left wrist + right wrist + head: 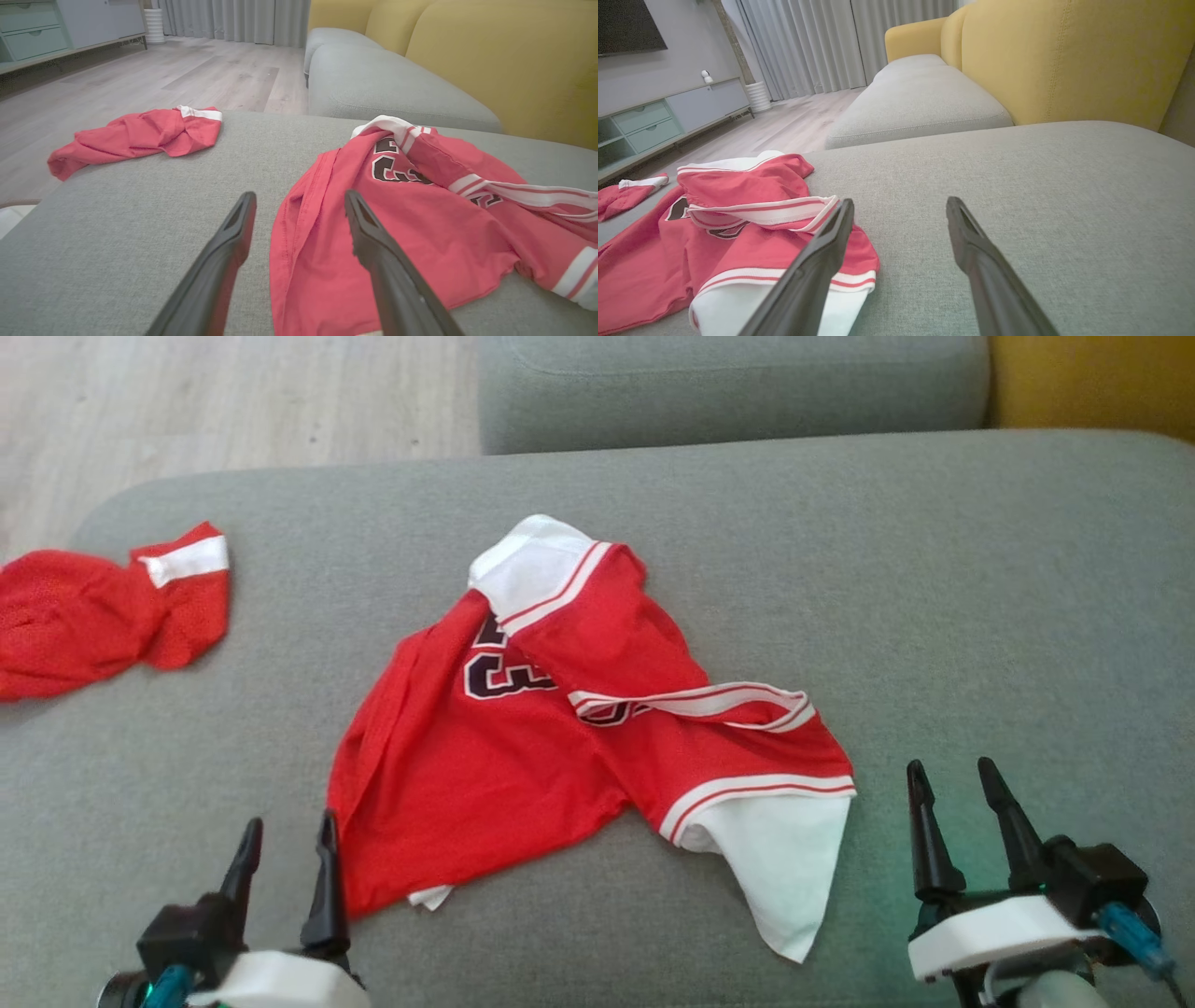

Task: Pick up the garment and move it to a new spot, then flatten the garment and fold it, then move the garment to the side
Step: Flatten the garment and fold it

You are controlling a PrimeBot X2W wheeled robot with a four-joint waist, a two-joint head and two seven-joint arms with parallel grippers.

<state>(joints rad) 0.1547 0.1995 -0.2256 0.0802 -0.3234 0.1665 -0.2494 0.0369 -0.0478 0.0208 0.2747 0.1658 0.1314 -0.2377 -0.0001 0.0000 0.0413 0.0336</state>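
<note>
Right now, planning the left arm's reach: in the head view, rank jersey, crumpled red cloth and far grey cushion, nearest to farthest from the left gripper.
1. Jersey: beside the left gripper, on its right.
2. Crumpled red cloth: left edge.
3. Far grey cushion: top.

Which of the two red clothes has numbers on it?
The bigger red jersey lying in the middle of the grey cushion. It has dark numbers on it; the small crumpled red garment at the left edge shows none.
</note>
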